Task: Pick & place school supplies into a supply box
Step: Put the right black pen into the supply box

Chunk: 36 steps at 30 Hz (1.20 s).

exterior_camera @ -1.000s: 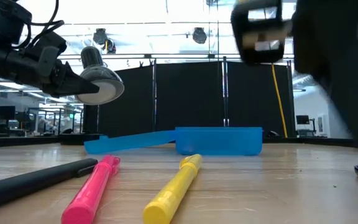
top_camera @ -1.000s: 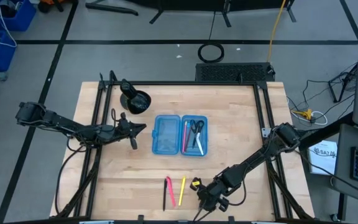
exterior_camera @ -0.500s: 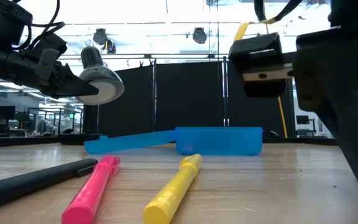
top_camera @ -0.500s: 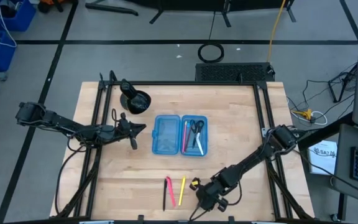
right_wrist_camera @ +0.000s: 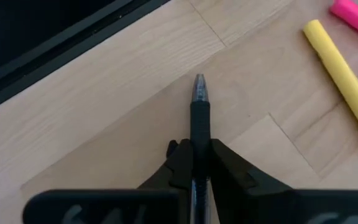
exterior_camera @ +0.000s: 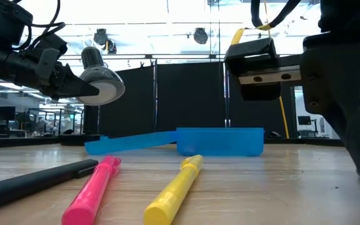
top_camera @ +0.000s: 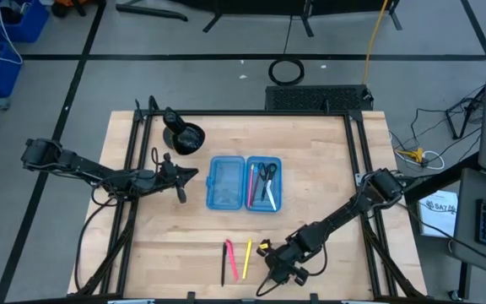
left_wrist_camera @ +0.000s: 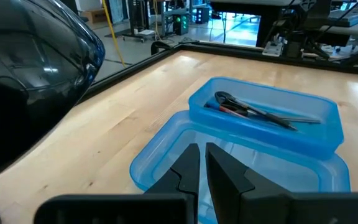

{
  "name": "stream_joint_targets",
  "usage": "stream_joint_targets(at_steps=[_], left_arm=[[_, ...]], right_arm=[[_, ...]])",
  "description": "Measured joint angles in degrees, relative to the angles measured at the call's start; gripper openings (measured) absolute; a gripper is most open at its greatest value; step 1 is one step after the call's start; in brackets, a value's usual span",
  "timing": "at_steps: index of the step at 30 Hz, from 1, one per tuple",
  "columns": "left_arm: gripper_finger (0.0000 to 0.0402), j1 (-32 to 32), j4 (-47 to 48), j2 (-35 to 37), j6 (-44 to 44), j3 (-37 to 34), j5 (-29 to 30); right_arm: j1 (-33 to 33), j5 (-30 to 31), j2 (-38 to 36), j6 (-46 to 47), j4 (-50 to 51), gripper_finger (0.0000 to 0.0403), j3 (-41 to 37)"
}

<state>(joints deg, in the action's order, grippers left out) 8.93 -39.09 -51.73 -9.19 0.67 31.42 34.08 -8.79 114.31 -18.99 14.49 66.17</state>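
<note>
The supply box (top_camera: 224, 182), a translucent blue case, lies open at mid-table. Its right half holds scissors (top_camera: 266, 173) and pens. A black pen (top_camera: 224, 268), a pink marker (top_camera: 231, 258) and a yellow marker (top_camera: 247, 256) lie on the wood near the front edge. Right of them my right gripper (top_camera: 273, 272) points steeply down, shut on another black pen (right_wrist_camera: 199, 106). My left gripper (left_wrist_camera: 199, 163) hovers shut and empty left of the supply box (left_wrist_camera: 263, 127). My right gripper pinches the black pen's barrel (right_wrist_camera: 199, 134) between its two fingers, which slant down from the table's right. The pen runs along the fingers, and its clear tip (right_wrist_camera: 199, 87) sticks out ahead over the wood. Whether it is lifted clear of the table I cannot tell.
A black round cup-like object (top_camera: 184, 136) stands at the far left of the table. A black frame rail (top_camera: 243, 113) borders the wooden top. The yellow marker (right_wrist_camera: 344, 78) and pink marker (right_wrist_camera: 356, 15) lie close beside the held pen.
My right gripper has sunk toward the table near its front edge and tipped more steeply downward. The supply box and the markers lie where they were.
</note>
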Motion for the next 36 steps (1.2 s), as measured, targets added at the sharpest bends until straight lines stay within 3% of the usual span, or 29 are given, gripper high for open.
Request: stream_joint_targets(at_steps=[12,22,27,36], left_arm=[[0.0031,0.00,-0.07,-0.02,-0.30,0.00,0.13],[0.0031,-0.02,-1.15,0.00,-3.38,0.00,0.15],[0.0031,-0.01,-1.27,-0.01,-3.58,0.00,0.17],[0.0031,-0.02,-1.38,0.00,-1.25,0.00,0.22]], right_arm=[[0.18,0.30,-2.84,-1.89,17.80,0.0025,8.25],[-0.91,12.35,-3.11,-6.91,38.01,0.0025,14.30],[-1.73,17.83,-3.15,-12.35,43.29,0.0025,19.39],[-4.89,18.03,-3.26,-23.09,55.78,0.0025,30.51]])
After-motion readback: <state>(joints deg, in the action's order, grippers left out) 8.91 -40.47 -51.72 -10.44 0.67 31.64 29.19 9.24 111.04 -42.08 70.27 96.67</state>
